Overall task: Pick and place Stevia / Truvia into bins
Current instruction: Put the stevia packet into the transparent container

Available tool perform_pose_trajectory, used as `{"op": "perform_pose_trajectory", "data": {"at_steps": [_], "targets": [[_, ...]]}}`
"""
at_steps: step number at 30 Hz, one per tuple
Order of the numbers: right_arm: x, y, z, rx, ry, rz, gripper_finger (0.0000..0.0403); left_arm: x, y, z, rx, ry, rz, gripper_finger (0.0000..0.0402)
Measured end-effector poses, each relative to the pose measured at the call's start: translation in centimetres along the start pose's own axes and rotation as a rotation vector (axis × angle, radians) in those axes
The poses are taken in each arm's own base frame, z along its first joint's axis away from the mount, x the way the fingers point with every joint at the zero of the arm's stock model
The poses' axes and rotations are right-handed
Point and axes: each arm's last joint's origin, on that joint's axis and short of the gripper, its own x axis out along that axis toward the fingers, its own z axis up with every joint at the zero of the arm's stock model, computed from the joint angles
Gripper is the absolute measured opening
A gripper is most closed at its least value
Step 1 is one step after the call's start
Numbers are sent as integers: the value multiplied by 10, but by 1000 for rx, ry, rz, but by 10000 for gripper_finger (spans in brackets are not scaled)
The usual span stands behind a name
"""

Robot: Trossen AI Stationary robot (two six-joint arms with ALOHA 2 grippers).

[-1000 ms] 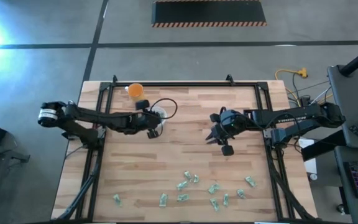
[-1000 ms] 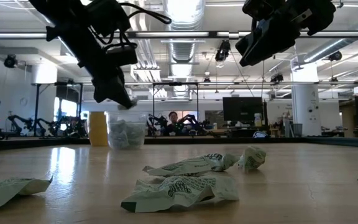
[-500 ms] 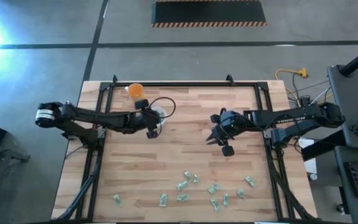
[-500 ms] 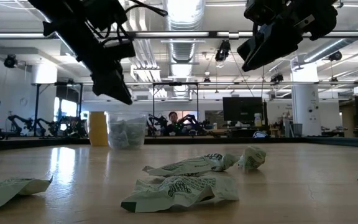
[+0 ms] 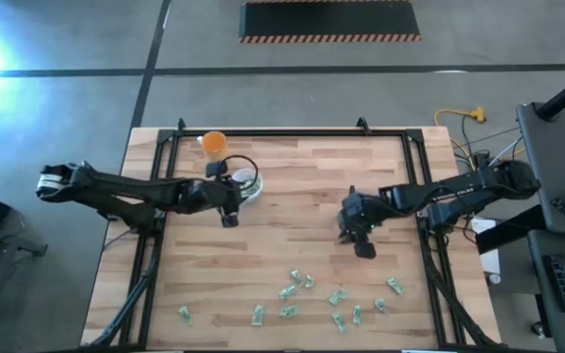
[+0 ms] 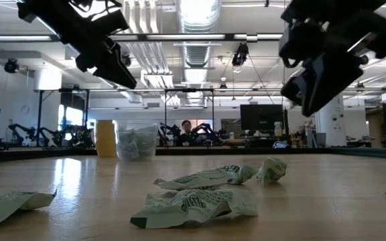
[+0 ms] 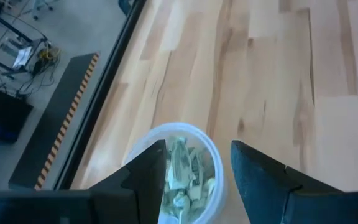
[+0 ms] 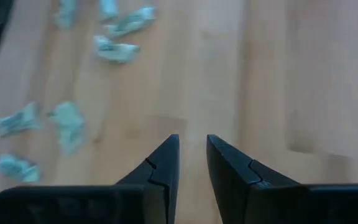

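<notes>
- Left gripper point(image 5: 230, 218) sat raised above the wooden table point(image 5: 292, 167), just beside the small round clear plastic cup point(image 5: 245, 180), on the side nearer the loose sachets; fingers point(image 7: 146, 171) spread apart, nothing between them.
- Clear plastic cup held a pile of pale green-and-white paper sachets point(image 7: 184, 177); wrist view showed it framed between the released fingers.
- Orange plastic cup point(image 5: 214, 143) stood just beside the clear cup, toward the far table edge.
- Right gripper point(image 5: 362, 245) hung above bare wood well to the right of the clear cup; fingers point(image 8: 163, 163) stood only narrowly parted, gripping nothing.
- Remaining crumpled green-and-white sachets point(image 5: 300, 283) lay scattered along the near table edge, well apart from the clear cup and just beyond the right gripper.
- Low view: two crumpled sachets point(image 6: 193, 204) lay closest to the camera, clear cup far behind them.
</notes>
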Motion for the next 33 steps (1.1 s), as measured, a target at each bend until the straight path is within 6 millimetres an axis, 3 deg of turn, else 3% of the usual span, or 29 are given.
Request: {"op": "perform_pose_trajectory", "data": {"at_steps": [10, 15, 25, 33], "targets": [[12, 55, -3, -160, -81, 63, 61, -3, 0, -5, -4, -12, -4, 164], [29, 75, -4, -204, -116, 104, 61, -3, -1, -9, -1, -5, -5, 164], [80, 90, -7, -185, 29, 99, 70, -4, 0, -7, -11, -21, -3, 164], [96, 101, -8, -152, 89, 99, 97, -3, 0, -8, -9, -18, -4, 164]]}}
